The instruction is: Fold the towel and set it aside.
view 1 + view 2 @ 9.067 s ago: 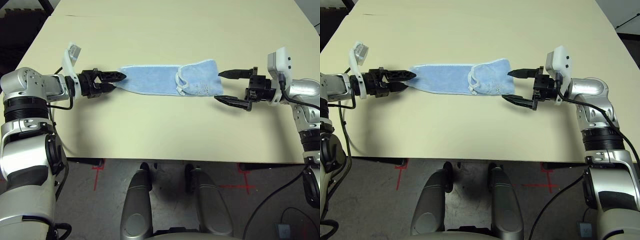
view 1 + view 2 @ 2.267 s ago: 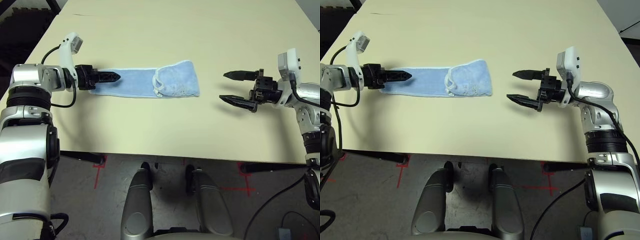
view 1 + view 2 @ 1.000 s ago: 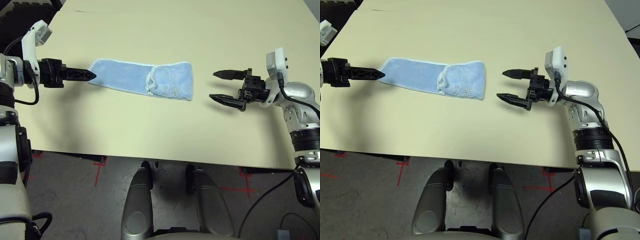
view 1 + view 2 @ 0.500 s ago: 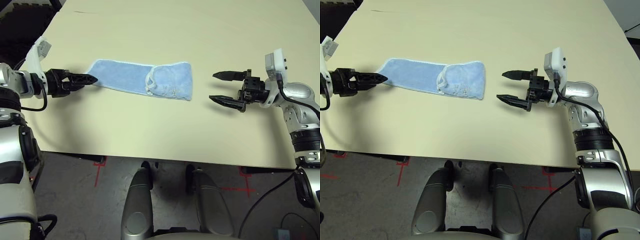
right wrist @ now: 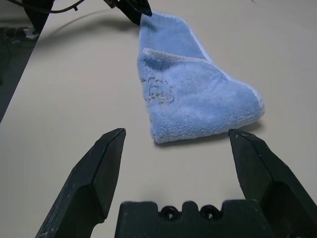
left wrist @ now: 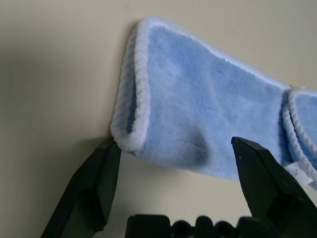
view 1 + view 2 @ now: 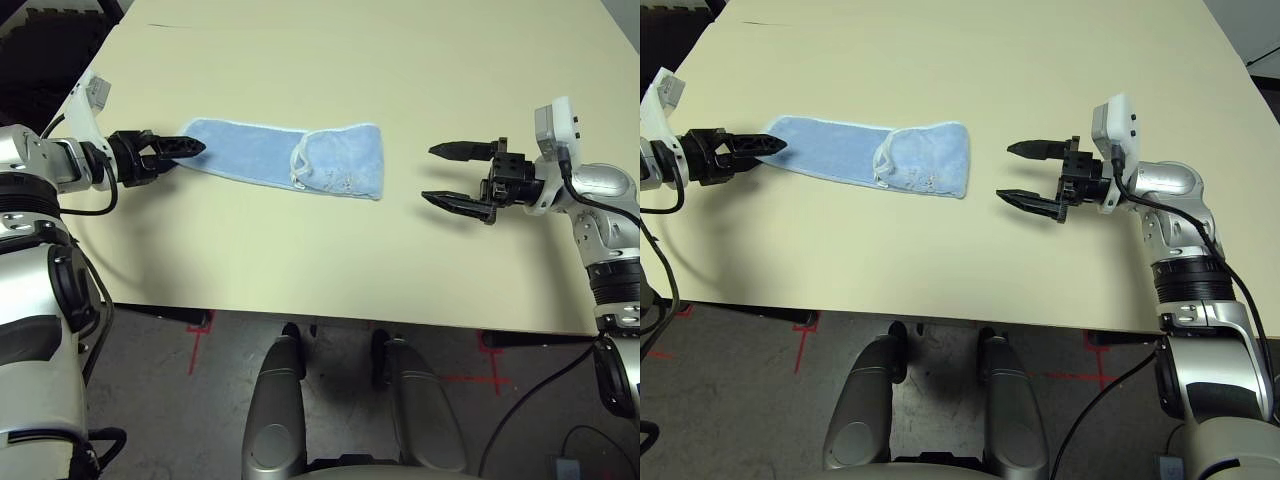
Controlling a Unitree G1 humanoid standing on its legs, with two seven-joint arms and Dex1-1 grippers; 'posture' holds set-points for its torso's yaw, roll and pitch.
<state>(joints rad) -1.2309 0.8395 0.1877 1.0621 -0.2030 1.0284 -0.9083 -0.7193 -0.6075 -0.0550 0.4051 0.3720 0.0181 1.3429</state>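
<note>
My left gripper [image 7: 188,148] stands wide open at the left end of the towel [image 7: 285,160], its two black fingers [image 6: 91,186] straddling the folded end. One fingertip is right at the white stitched edging, though I cannot tell if it actually touches; nothing is clamped. My right gripper [image 7: 448,174] is also spread wide and holds nothing, pointing at the towel's right end with bare table [image 7: 400,70] between them. The light blue towel lies as a long folded strip on the left half of the table, nearer its near edge than its far one. Faint embroidery [image 5: 159,92] shows near the right end, but I can read no lettering there.
</note>
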